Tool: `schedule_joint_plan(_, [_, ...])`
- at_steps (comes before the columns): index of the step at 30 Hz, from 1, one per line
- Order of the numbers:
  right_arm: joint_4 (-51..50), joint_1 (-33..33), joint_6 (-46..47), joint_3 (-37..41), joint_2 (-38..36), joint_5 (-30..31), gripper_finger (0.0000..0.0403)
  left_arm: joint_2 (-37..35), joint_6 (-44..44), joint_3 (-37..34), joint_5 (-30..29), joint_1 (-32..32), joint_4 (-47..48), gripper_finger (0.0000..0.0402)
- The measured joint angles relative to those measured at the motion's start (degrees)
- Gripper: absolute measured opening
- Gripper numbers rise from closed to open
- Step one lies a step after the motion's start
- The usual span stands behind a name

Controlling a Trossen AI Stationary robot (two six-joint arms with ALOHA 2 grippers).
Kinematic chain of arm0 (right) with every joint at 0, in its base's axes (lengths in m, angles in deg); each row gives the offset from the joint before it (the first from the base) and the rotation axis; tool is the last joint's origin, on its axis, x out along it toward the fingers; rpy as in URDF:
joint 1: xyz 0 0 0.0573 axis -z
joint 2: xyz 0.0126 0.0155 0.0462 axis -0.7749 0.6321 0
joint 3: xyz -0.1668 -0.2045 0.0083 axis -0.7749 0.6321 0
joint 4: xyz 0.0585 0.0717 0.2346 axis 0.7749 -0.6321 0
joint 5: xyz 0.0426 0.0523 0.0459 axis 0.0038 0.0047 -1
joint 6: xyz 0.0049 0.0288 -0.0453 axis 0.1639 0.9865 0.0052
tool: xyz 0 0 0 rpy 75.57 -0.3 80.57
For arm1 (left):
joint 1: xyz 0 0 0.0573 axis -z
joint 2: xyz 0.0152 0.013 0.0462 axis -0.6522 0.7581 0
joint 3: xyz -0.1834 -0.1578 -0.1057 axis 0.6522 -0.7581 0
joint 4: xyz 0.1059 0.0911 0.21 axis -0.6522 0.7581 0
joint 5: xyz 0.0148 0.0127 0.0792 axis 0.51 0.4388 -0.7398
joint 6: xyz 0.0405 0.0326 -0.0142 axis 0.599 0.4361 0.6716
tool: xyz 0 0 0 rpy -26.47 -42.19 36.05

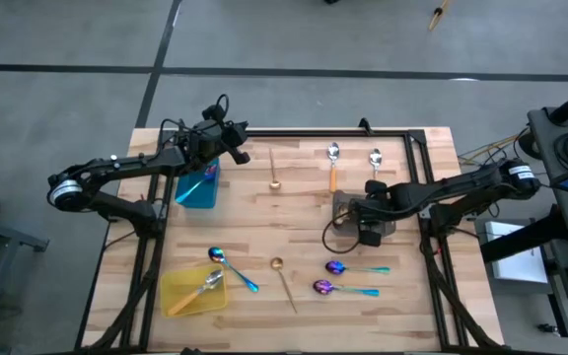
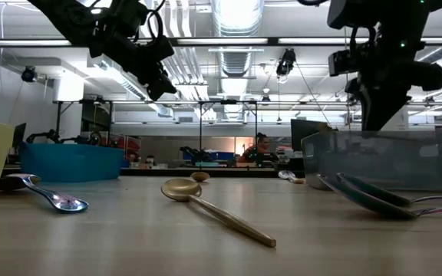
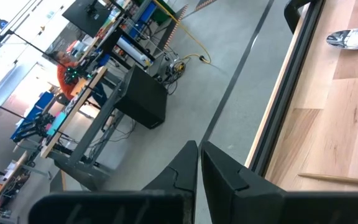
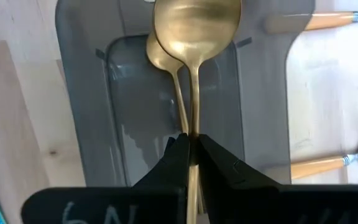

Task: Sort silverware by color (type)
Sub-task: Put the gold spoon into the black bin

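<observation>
My right gripper hangs over the grey tray, pointing steeply down, shut on a gold spoon. A second gold spoon lies in that tray beneath it. My left gripper is shut and empty, raised near the table's far edge beside the teal tray. Loose on the table lie two more gold spoons, two orange-handled silver spoons and three blue-purple spoons. The yellow tray holds one orange-handled spoon. My right gripper pinches the gold spoon's thin handle between its two fingers, well back from the bowl. The fingers come from above, slanting down, and run along the handle. The bowl points ahead of the fingertips over the grey tray's floor; whether it touches the tray I cannot tell.
The grey tray's walls rise on either side of the held spoon. A black frame rail runs along the table's far edge and down its right side. Bare wood lies in the table's middle. People and benches show in the room beyond.
</observation>
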Motion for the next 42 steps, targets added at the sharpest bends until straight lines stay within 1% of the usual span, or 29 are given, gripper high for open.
schedule_joint_plan(9, [0.27, 0.00, -0.03, 0.39, 2.28, -0.28, 0.0012, 0.00, 0.00, 0.00, 0.07, 0.00, -0.07, 0.0004])
schedule_joint_plan(14, [1.57, 0.00, -0.56, 0.39, 4.54, -2.57, 0.0012, 0.00, 0.00, 0.00, 0.09, 0.00, -0.07, 0.0004])
schedule_joint_plan(19, [2.24, -0.02, -2.31, 0.39, 7.54, -3.01, 0.0012, 0.00, 0.00, 0.00, 0.11, 0.00, -0.07, 0.0004])
schedule_joint_plan(25, [2.84, -0.02, -5.04, 0.39, 11.62, -7.03, 0.0012, 0.00, 0.00, 0.00, 0.11, -0.01, -0.07, 0.0004])
schedule_joint_plan(29, [2.96, -0.02, -6.21, 0.23, 13.49, -7.87, 0.0012, 0.00, 0.00, 0.00, 0.11, 0.00, -0.07, 0.0004])
schedule_joint_plan(33, [3.08, -0.04, -7.12, 0.17, 14.28, -8.83, 0.0013, 0.00, 0.00, 0.00, 0.12, 0.00, -0.07, 0.0004])
schedule_joint_plan(42, [3.06, -0.02, -7.54, 0.35, 13.31, -8.58, 0.0013, 0.00, 0.00, 0.00, 0.13, -0.02, -0.07, 0.0004])
